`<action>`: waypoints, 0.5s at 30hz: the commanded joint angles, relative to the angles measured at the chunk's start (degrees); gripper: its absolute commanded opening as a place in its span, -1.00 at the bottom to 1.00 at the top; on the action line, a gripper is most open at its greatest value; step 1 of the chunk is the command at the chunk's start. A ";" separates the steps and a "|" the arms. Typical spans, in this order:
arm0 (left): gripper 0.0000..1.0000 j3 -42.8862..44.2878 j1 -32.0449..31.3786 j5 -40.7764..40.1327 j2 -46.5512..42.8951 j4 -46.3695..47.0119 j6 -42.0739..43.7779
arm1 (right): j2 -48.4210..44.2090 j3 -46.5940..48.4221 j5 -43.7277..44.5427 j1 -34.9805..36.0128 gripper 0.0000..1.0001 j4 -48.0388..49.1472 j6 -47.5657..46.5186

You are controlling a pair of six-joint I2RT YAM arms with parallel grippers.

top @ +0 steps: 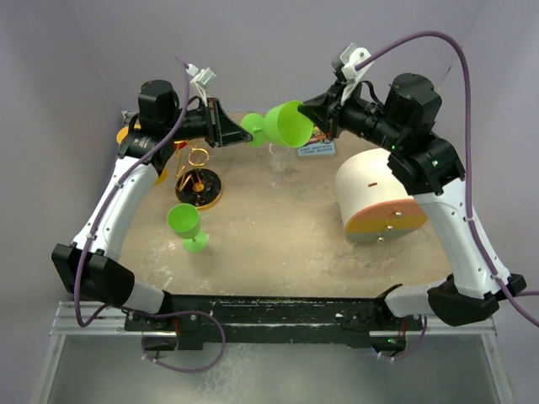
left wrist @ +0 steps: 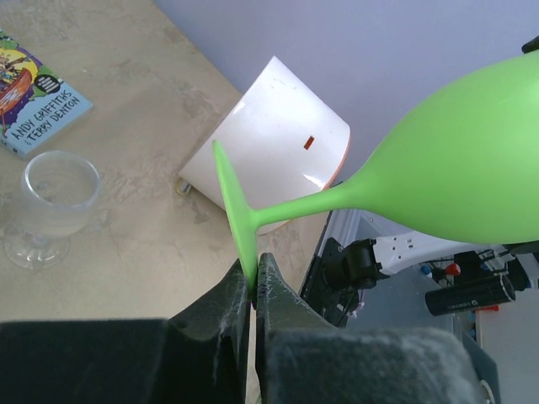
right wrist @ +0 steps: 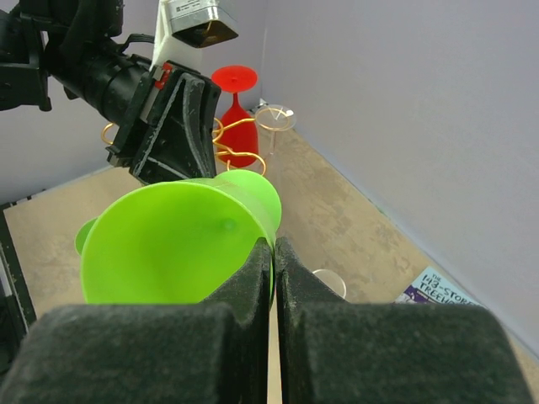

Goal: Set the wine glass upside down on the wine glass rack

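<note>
A green wine glass lies on its side in the air above the far middle of the table, held between both grippers. My left gripper is shut on the edge of its foot, seen close in the left wrist view. My right gripper is shut on the rim of its bowl, seen close in the right wrist view. The gold wire rack stands on its black disc base at the left, below and left of the held glass. Its loops also show in the right wrist view.
A second green wine glass stands upright in front of the rack. A clear glass stands mid-table, a book behind it. A white cylinder lies at the right. A red glass hangs upside down on the rack.
</note>
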 commanded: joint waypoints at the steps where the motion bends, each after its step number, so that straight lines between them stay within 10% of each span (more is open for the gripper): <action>1: -1.00 -0.74 -0.31 2.17 -1.32 5.23 -1.13 | -1.90 -0.27 -1.30 -0.03 -1.00 3.84 1.02; 5: -1.00 -1.37 -0.19 2.42 -2.51 6.09 -0.62 | -2.26 -1.07 -1.61 -0.04 -0.97 3.24 0.97; 15: -1.00 -2.70 4.67 2.05 -5.77 6.42 -1.09 | -4.74 -1.54 -1.70 -0.95 -0.01 0.69 -2.07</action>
